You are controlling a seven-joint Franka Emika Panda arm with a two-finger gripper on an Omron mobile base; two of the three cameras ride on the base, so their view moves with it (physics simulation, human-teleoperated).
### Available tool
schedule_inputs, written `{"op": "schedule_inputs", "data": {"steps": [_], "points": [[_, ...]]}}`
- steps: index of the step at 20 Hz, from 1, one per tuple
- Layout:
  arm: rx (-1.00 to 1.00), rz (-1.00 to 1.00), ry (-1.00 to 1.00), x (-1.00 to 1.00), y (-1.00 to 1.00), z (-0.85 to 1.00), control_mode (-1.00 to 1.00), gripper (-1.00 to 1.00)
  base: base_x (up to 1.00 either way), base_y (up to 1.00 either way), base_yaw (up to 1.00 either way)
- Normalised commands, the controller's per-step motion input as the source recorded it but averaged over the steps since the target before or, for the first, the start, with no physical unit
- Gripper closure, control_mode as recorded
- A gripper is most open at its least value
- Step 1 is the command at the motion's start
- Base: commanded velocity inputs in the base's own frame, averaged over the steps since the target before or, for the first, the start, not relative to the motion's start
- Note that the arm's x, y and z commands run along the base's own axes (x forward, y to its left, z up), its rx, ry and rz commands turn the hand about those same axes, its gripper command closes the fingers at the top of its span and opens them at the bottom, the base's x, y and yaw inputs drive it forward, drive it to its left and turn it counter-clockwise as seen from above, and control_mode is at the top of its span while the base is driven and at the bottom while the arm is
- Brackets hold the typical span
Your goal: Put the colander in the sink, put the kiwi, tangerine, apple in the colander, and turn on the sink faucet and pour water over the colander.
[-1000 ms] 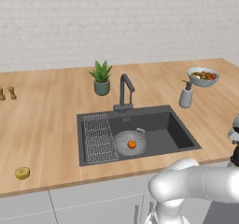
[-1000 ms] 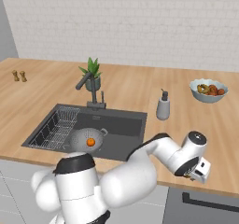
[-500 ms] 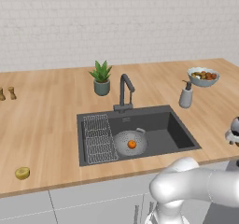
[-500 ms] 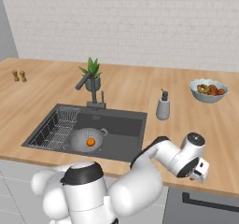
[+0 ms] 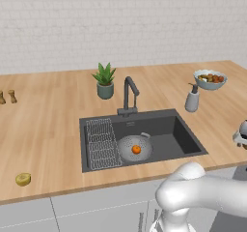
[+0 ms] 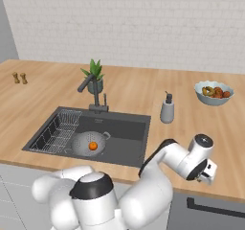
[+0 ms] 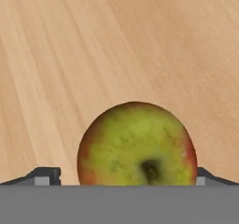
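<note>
The gripper (image 7: 122,177) stands fully open over the wooden worktop (image 7: 116,41), one dark fingertip on each side of the apple (image 7: 137,146). In the hand view the apple lies between the two tips, green-yellow with red edges, stem hollow facing the camera; contact with the tips cannot be confirmed. In the right base view the gripper (image 6: 206,174) is at the near right edge of the worktop (image 6: 48,95), well right of the sink (image 6: 129,133).

The colander (image 5: 135,148) sits in the sink (image 5: 183,137), beside the wire rack (image 5: 102,143). The tangerine (image 5: 136,150) lies inside the colander. The sink faucet (image 5: 128,95) stands behind the basin. The kiwi (image 5: 22,179) lies on the worktop near its front left edge, well apart from the sink. A soap bottle (image 5: 192,99) and a fruit bowl (image 5: 210,79) stand to the right, a potted plant (image 5: 104,80) behind the faucet.
</note>
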Motion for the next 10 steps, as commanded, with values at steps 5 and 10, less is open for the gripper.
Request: {"op": "schedule_inputs", "data": {"steps": [5,10], "points": [[0.00,0.00,-0.12,0.00,0.01,-0.27,-1.00,1.00,0.00,0.00,0.00],[0.00,0.00,-0.16,-0.06,0.31,-0.13,-1.00,1.00,0.00,0.00,0.00]]}}
